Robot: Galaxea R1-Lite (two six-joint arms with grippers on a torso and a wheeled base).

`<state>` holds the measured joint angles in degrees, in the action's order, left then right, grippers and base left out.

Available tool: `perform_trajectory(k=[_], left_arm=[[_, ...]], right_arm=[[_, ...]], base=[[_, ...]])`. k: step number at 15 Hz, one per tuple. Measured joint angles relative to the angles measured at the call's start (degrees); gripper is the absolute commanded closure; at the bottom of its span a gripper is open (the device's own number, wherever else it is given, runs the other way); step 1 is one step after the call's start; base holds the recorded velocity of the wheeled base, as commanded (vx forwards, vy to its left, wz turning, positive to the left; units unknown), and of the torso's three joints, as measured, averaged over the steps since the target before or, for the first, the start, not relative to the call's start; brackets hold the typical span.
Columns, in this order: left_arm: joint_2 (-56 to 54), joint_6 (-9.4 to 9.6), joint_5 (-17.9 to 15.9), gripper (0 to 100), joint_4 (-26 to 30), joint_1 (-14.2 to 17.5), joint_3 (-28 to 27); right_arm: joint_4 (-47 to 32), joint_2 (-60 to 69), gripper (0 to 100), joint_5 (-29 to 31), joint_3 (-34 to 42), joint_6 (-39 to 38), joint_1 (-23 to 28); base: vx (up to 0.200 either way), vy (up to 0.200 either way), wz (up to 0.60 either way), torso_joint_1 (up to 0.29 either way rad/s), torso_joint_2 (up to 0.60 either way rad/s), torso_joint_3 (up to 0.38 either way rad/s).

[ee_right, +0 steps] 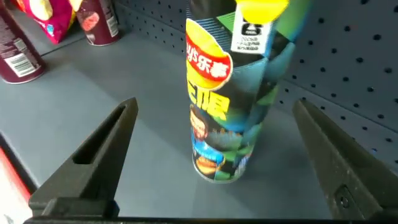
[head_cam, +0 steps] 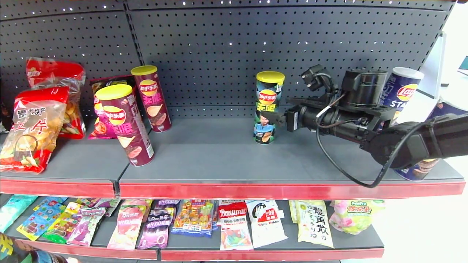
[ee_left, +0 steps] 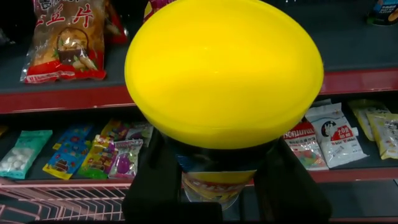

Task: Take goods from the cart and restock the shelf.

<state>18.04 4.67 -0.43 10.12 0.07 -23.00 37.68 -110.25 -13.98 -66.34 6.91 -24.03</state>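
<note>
The right gripper (head_cam: 278, 118) hangs over the upper shelf (head_cam: 219, 160) with its fingers spread wide. A green chip can (head_cam: 268, 107) with a yellow lid stands upright on the grey shelf board, near the pegboard back. In the right wrist view the can (ee_right: 227, 118) stands between the two fingers, clear of both.

The left gripper (ee_left: 224, 193) is lower, in front of the shelving. It is clamped on a second yellow-lidded can (ee_left: 224, 68), one finger on each side of the body just below the lid (the lid hides most of the can's print).

Towards the left of the upper shelf stand two maroon chip cans (head_cam: 126, 124), one nearer the front edge and one farther back, well apart from the green can. Chip bags (head_cam: 33, 128) lean at the far left. A blue can (head_cam: 402, 91) stands behind the right arm. On the lower shelf (head_cam: 270, 254) lie rows of candy packets (head_cam: 234, 223).
</note>
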Motion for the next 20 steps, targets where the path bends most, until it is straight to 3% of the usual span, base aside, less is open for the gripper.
perform_trajectory(k=[15, 16, 20], left_arm=[[1.16, 0.0, -0.46, 100, 0.0, -0.1, 0.46], [1.19, 0.0, -0.44, 100, 0.0, -0.1, 0.44], [1.28, 0.0, -0.46, 100, 0.0, -0.07, 0.49]], right_arm=[[-2.24, -9.37, 0, 0.13, -12.35, -0.07, -0.22], [-2.29, -9.84, 100, 0.13, -12.98, -0.07, -0.3], [-2.86, -11.17, 100, 0.22, -14.53, -0.02, -0.3]], base=[[0.0, 0.0, 0.0, 0.0, 0.0, 0.0], [0.0, 0.0, 0.0, 0.0, 0.0, 0.0], [0.0, 0.0, 0.0, 0.0, 0.0, 0.0]])
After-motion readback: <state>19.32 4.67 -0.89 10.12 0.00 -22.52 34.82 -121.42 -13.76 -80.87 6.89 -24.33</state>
